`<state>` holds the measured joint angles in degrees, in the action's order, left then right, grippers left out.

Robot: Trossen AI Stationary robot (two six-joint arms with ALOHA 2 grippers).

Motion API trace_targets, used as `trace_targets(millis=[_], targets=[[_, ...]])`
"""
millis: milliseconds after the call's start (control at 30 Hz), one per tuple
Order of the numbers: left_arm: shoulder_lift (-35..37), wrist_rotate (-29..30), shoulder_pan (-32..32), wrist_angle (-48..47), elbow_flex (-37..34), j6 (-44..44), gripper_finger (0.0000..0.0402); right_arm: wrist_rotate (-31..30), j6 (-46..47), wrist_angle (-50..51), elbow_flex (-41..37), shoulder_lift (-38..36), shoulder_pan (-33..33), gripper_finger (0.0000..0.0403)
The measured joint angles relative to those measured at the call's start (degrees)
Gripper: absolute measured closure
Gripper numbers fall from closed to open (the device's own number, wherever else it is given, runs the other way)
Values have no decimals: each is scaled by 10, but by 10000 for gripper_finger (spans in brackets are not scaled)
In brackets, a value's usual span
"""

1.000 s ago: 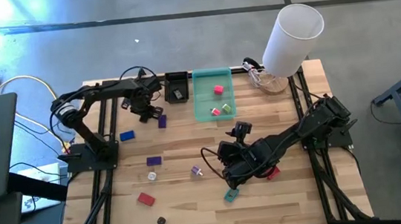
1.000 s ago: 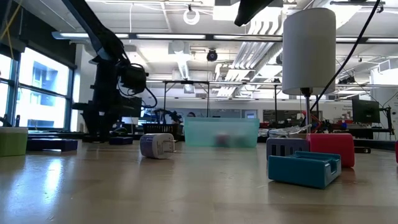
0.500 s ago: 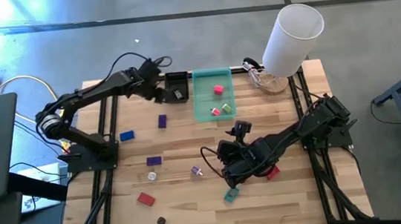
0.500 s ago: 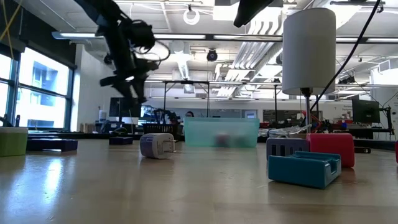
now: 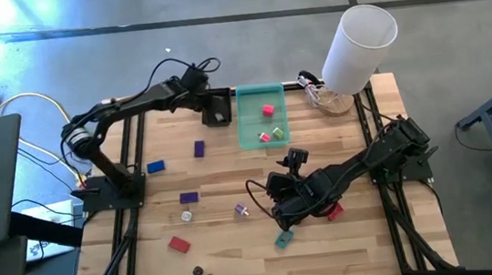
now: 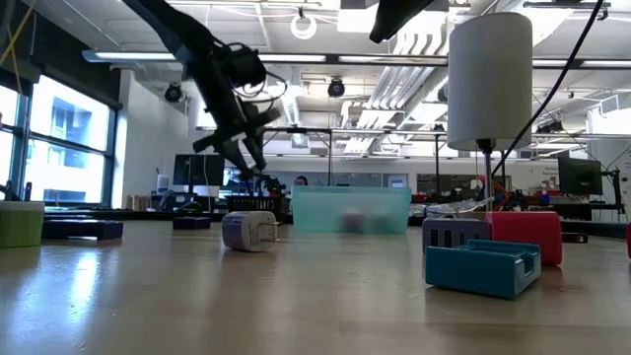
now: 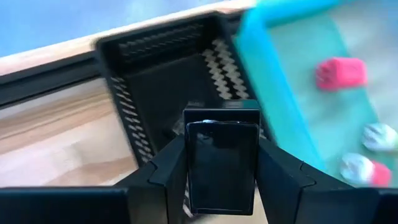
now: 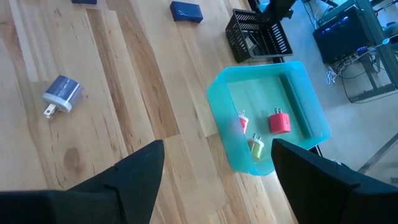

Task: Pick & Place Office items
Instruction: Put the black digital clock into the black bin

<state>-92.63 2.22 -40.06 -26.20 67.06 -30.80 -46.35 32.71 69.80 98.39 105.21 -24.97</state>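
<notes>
Placing step, shown from four views. My left gripper [image 7: 222, 163] hangs directly over the small black mesh tray [image 5: 216, 107], its jaws closed on a flat black block [image 7: 222, 160], an office item held upright between the fingers [image 7: 169, 167]. The black tray sits touching the left side of the translucent green tray [image 5: 261, 115], which already holds a red plug-like piece [image 5: 268, 109] and two smaller pieces [image 5: 270, 135] at its near end. My right gripper [image 8: 214, 165] waits well in front of the green tray, jaws wide and empty, with a teal block [image 5: 282, 239] just beside it. Still loose on the wood in front of the black tray: a purple block [image 5: 199, 148], a blue block [image 5: 156, 166], a second purple block [image 5: 188, 197], a white plug [image 5: 186, 216], a red block [image 5: 178, 244].

Judged next move: lower slightly, keep the block centred inside the mesh walls, then open the left jaws to release.
</notes>
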Motion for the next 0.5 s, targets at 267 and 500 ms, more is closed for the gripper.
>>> trace_targets(millis=[267,500], targets=[[-71,-29,-14,5,18,-2,259,0,1,-2,0,0,0,117],[-85,-30,-15,8,19,-5,251,0,2,-2,0,0,0,117]])
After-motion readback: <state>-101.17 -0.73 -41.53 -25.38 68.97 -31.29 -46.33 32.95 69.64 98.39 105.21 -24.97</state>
